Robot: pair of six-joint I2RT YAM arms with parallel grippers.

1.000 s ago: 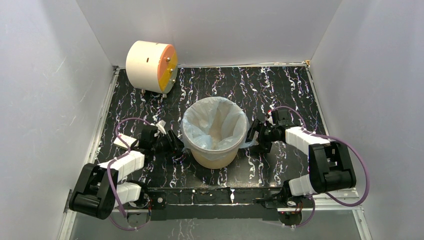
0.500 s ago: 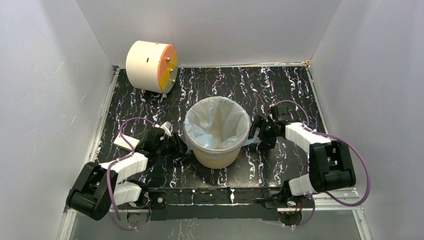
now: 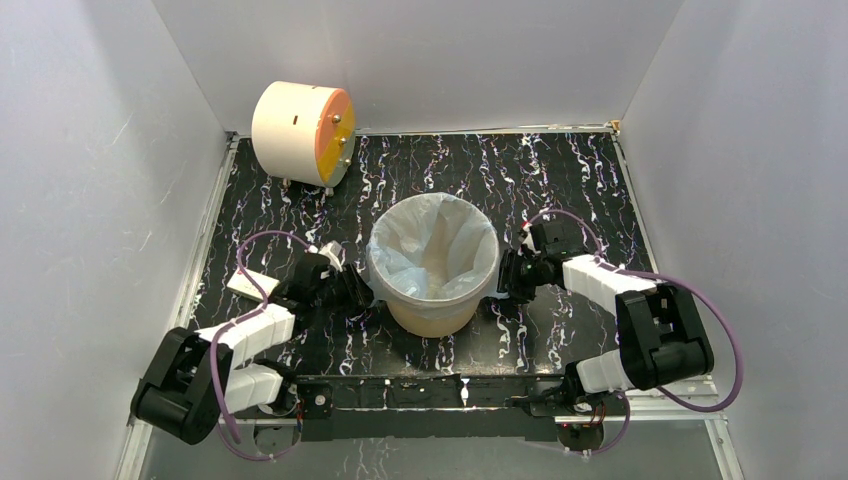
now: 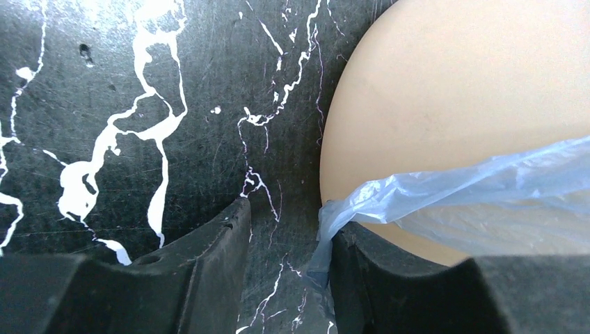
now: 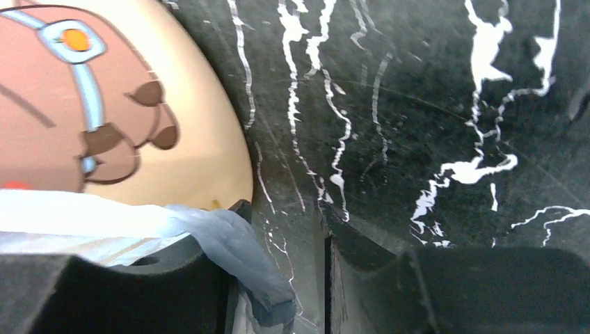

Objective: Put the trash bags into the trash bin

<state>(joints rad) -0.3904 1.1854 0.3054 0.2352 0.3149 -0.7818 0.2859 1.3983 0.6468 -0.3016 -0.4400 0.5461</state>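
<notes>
1. Blue trash bag (image 3: 412, 262) lines tan trash bin (image 3: 432, 318), hem folded over rim.
2. L fingers (image 4: 209, 264): half open, hem tip at one's inner edge, unpinched.
3. R fingers (image 5: 362, 268): half open, hem fold hangs in gap.
4. I judge each arm nearest its own side's hem, binward.

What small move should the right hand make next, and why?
Probably close the right hand on the trash bag. Its loose blue edge hangs into the gap between the jaws, which stand apart, so nothing is pinched yet beside the trash bin.
</notes>
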